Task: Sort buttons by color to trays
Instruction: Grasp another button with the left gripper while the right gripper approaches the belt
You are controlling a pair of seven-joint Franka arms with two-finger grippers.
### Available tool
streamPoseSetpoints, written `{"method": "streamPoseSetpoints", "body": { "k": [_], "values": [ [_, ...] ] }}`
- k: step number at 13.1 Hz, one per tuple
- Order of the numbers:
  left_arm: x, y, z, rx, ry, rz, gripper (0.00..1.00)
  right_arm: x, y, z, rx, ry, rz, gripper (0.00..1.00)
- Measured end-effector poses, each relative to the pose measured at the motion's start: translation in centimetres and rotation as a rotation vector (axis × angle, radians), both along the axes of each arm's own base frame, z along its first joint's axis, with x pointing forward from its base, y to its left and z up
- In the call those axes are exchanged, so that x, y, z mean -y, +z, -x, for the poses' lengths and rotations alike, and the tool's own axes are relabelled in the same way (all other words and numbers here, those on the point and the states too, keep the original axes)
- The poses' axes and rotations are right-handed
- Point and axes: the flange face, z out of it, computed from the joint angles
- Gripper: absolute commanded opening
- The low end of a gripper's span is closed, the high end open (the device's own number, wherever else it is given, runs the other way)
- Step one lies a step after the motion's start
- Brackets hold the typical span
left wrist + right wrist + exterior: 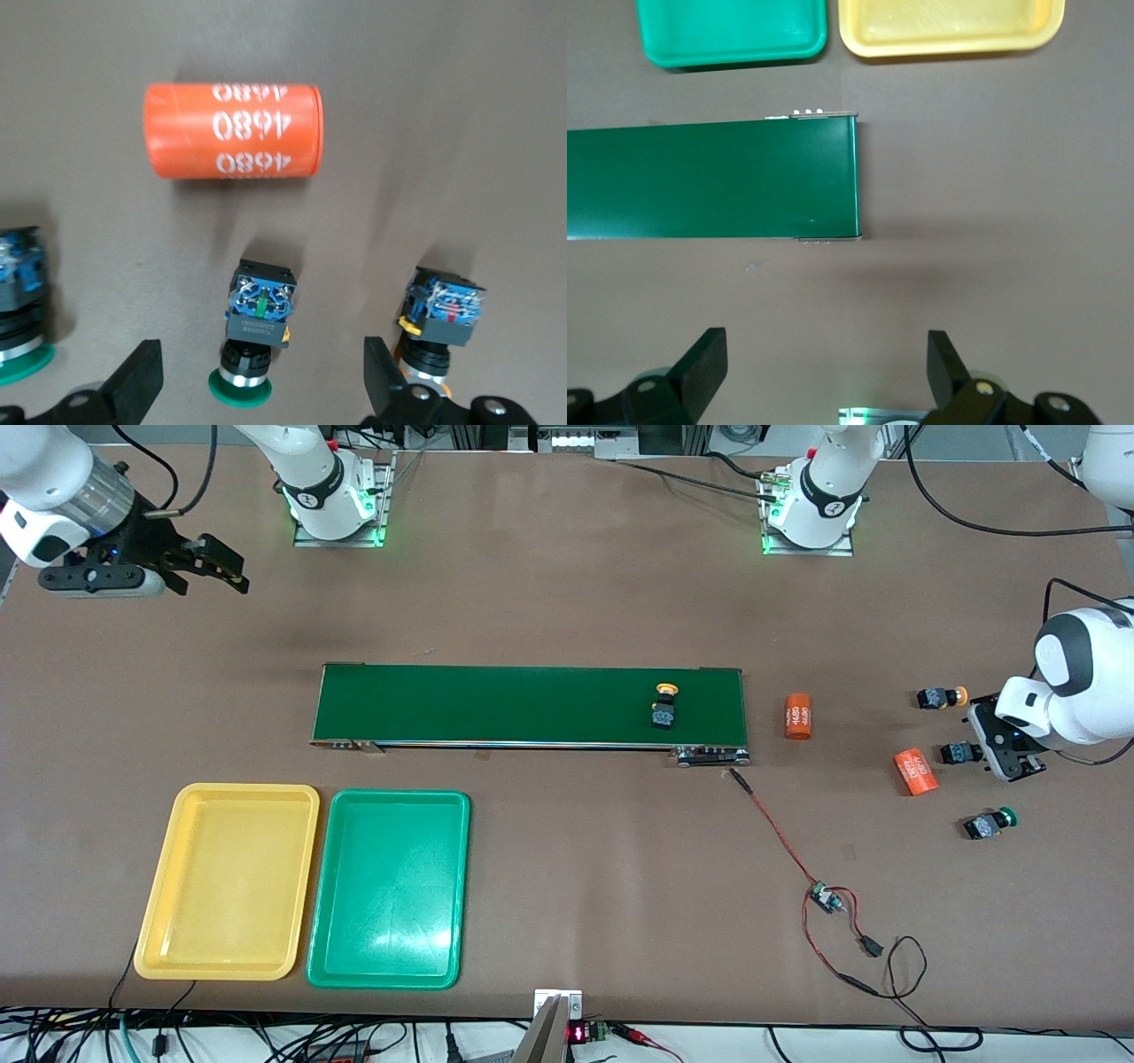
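Between the spread fingers of the left gripper (263, 381), which hovers at the left arm's end of the brown table (567, 584), lies a green-capped, black-bodied plastic button (255, 332), long axis square to the line between the fingers, cap toward the wrist. Right gripper (208, 567) is moving, open, near its base. Glossy yellow tray (229, 881) and green tray (390, 887) sit empty.

Glossy plastic trays (390, 886), matt brown table (567, 602), matt green belt (496, 704).
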Motion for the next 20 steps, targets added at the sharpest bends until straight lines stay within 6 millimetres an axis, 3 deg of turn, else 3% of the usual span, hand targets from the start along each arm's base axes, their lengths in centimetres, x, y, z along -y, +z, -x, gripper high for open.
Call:
{"method": "streamPoseSetpoints", "body": {
  "k": [5, 7, 10, 13, 16, 18, 20],
  "values": [
    [-0.5, -3.4, 0.5, -0.009, -0.014, 0.023, 1.00, -6.5, -2.0, 0.6, 0.040, 0.024, 0.090, 1.00],
    [-0.4, -4.0, 0.6, -0.017, -0.016, 0.029, 1.00, -7.4, -2.6, 0.6, 0.047, 0.044, 0.108, 1.00],
    [-0.7, -4.6, 0.6, -0.008, -0.009, 0.029, 0.91, -9.2, -3.7, 0.2, 0.067, 0.065, 0.112, 1.00],
    [-1.2, -5.0, 0.8, -0.004, -0.002, 0.031, 0.62, -12.8, -6.6, -0.5, 0.084, 0.052, 0.112, 1.00],
    [-1.2, -5.1, 0.5, 0.018, -0.008, 0.027, 0.13, -14.9, -9.7, -1.5, 0.085, 0.071, 0.096, 1.00],
    [-1.2, -4.6, 0.2, 0.027, -0.024, 0.026, 0.00, -16.2, -11.5, -2.1, 0.088, 0.065, 0.083, 1.00],
    [-0.4, -2.7, -0.6, 0.057, -0.041, 0.019, 0.00, -17.5, -12.5, -2.4, 0.103, 0.078, 0.099, 1.00]
  ]
}}
